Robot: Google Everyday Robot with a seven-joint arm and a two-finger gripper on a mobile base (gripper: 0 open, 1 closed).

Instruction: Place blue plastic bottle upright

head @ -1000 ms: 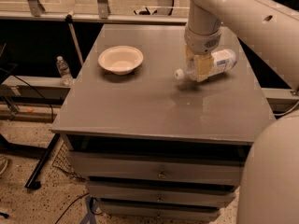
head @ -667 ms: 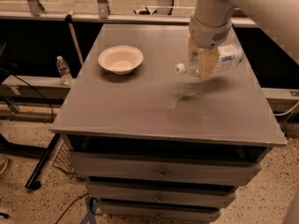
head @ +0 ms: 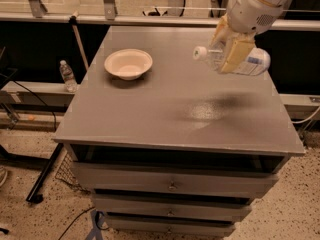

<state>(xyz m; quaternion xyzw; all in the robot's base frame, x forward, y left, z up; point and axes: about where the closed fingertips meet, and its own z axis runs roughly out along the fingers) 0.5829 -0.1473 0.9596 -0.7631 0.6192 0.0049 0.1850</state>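
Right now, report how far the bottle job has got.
Done: the hand is shut on the clear plastic bottle with white cap and blue-printed label. In hand: it holds the bottle on its side, clear above the grey table, cap toward the round cream bowl. Left: turn it upright, set it down, release.

Gripper [head: 227,46] above table [head: 150,104] — hides bottle [head: 253,63] middle, seemingly

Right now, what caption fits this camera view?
Gripper holds the blue plastic bottle sideways above the gray table; cream bowl sits on it.
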